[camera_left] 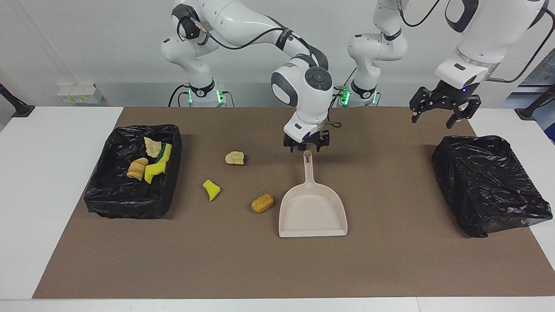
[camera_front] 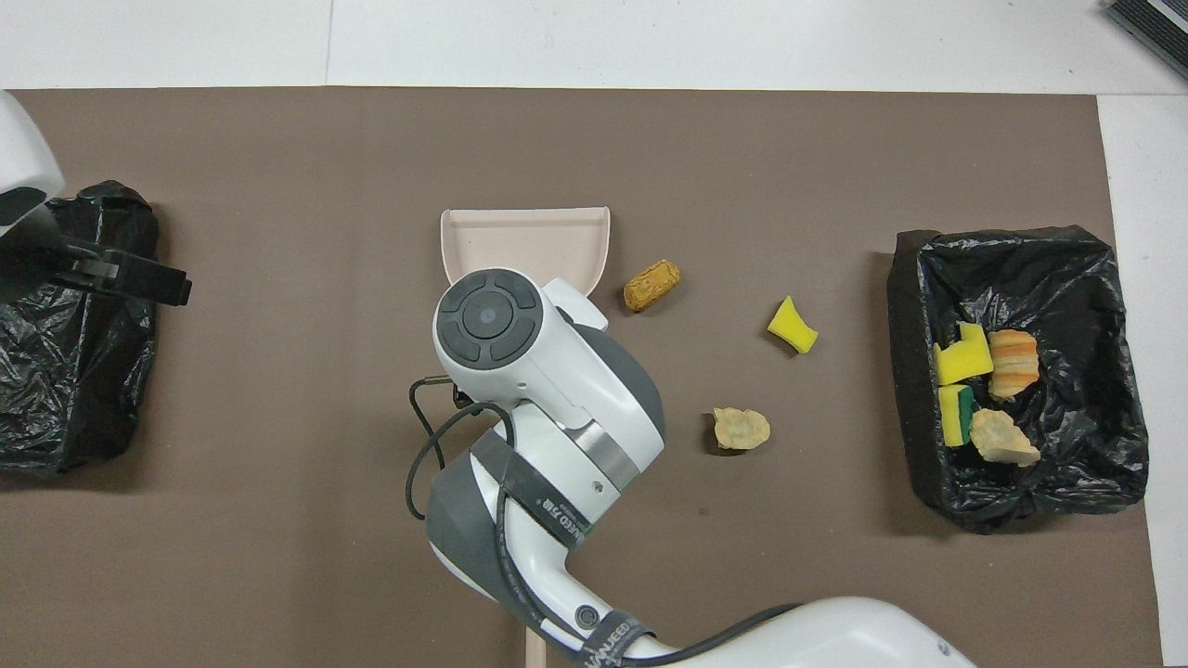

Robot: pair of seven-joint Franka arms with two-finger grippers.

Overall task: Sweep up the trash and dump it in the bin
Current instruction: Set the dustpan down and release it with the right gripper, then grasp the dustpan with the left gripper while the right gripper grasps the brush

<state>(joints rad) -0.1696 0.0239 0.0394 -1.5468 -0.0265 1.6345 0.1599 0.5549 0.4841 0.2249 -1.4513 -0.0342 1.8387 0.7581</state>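
My right gripper (camera_left: 306, 145) hangs with jaws wide just over the dustpan (camera_left: 313, 211) handle, mid-desk; my left gripper (camera_left: 442, 108), jaws wide, is moving. Trash: three scraps (camera_left: 262, 203) loose mid-desk, four in the bin (camera_left: 171, 173)

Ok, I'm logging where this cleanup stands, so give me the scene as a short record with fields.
dustpan: flat on the brown mat, mid-table, handle toward the robots, empty, not held
right gripper: open, over the dustpan handle's tip, clear of it
left gripper: open, in the air near the closed black bag, holding nothing
open bin: at the right arm's end, four scraps inside
loose trash: orange-brown lump beside the dustpan; yellow sponge bit; tan chunk
brush: partly in view, under the right arm
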